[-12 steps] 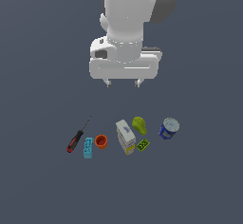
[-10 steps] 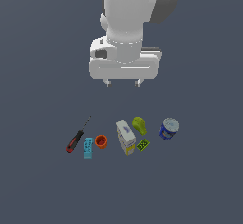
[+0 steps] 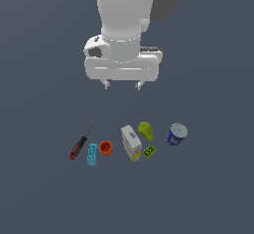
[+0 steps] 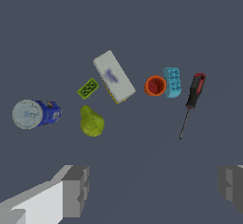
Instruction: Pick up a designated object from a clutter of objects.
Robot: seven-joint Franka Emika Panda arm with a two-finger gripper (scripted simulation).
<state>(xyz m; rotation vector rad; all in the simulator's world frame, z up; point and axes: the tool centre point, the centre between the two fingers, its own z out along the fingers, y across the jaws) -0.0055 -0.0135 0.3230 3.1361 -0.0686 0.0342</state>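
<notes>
My pincer (image 3: pixel 121 85) hangs spread and empty above the clutter. The red-and-black-handled screwdriver with thin dark shaft (image 3: pixel 79 146) lies at the exterior view's left end, just beside the cyan studded block (image 3: pixel 92 154); descending off-centre, 1 finger could clip that block.

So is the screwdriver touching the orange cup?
No, the screwdriver lies apart from the orange cup, with the cyan block between them.

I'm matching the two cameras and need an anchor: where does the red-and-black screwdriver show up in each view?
Exterior view: the screwdriver lies at the left end of the row of objects, below the raised arm.
Wrist view: the screwdriver lies beyond the jaws.
Shared landmark: the cyan studded block lies right beside its handle in both.
</notes>
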